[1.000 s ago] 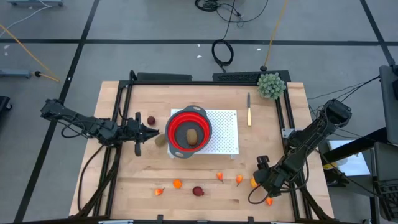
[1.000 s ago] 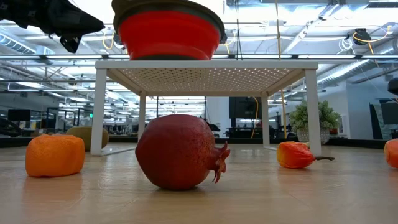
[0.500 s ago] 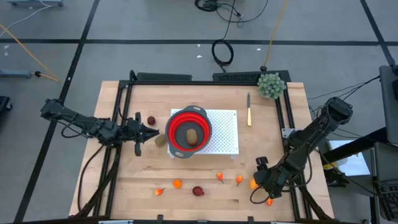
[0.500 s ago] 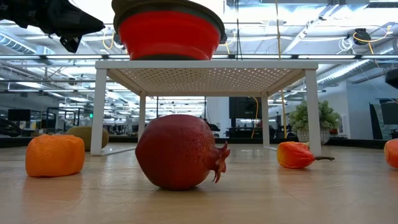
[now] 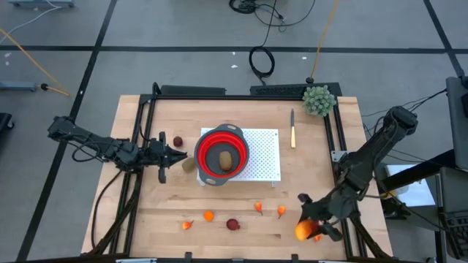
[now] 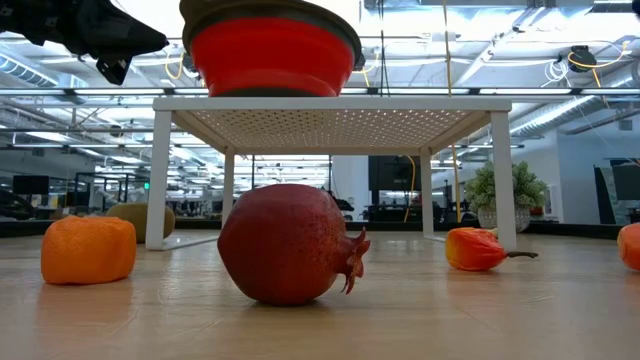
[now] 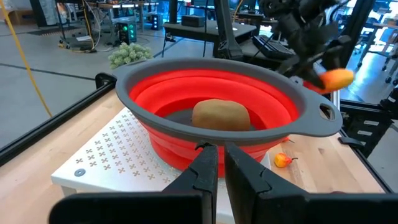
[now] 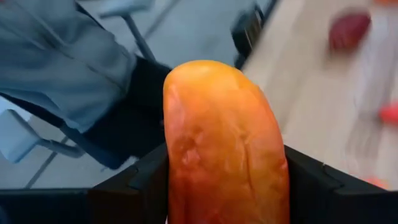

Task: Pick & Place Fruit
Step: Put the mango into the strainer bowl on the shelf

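My right gripper [image 5: 311,225] hangs over the table's near right corner, shut on the larger red-orange oblong fruit [image 5: 303,231]. My left gripper [image 5: 179,155] is shut and level, left of the red bowl [image 5: 221,155], touching nothing. The bowl stands on a white perforated stand [image 5: 265,155] and holds a brown kiwi [image 5: 226,159]. Another kiwi [image 5: 189,165] and a dark red ball [image 5: 178,142] lie on the table near the left gripper. A dark red pomegranate [image 6: 288,243] and small orange bits [image 5: 208,215] lie near the table's near edge. My right gripper pinches the oblong fruit between its two fingers [image 8: 140,180], one on each long side [image 8: 180,155]. The fruit's rounded end [image 8: 214,78] sticks out past the fingertips. It is lifted clear of the table, as the left wrist view shows [image 7: 336,78].
A green bushy ball [image 5: 319,100] sits at the far right corner and a slim knife [image 5: 292,128] lies right of the stand. Black rails [image 5: 333,139] run along the table's sides. More orange bits [image 5: 281,211] lie left of the right gripper. Bare wood shows at the near left.
My right gripper has risen and swung a little toward the table's near edge, and its arm has straightened. The oblong fruit has come up with it, off the table. My left arm has kept still.
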